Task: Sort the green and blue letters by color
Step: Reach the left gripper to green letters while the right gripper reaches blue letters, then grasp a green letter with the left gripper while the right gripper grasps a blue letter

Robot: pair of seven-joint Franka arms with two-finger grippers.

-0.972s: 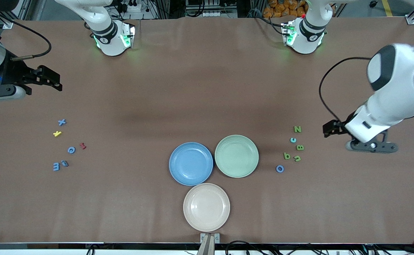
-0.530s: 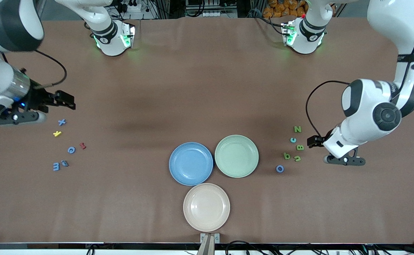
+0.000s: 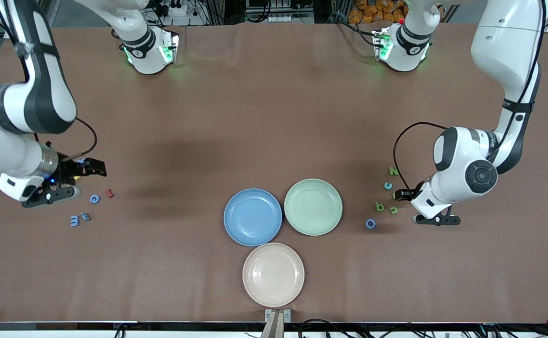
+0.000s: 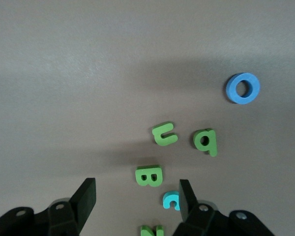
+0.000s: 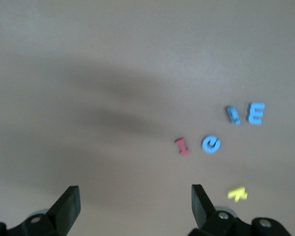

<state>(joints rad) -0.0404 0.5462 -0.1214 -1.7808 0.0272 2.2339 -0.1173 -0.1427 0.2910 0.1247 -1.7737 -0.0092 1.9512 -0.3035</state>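
Blue and green letters lie in two clusters on the worktop. Nearest, at lower right of the front view, sits the blue O (image 3: 370, 223); above it the green letters (image 3: 380, 206), under the left claw (image 4: 136, 199), spread wide. At mid-left, the right claw (image 5: 135, 206), also spread, hovers beside the blue e (image 3: 95, 199).

High front camera faces the robots (wrist cameras look tableward).

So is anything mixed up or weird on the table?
Yes: a red letter and a yellow letter sit among the blue letters near the right gripper, and match neither the blue plate nor the green plate.
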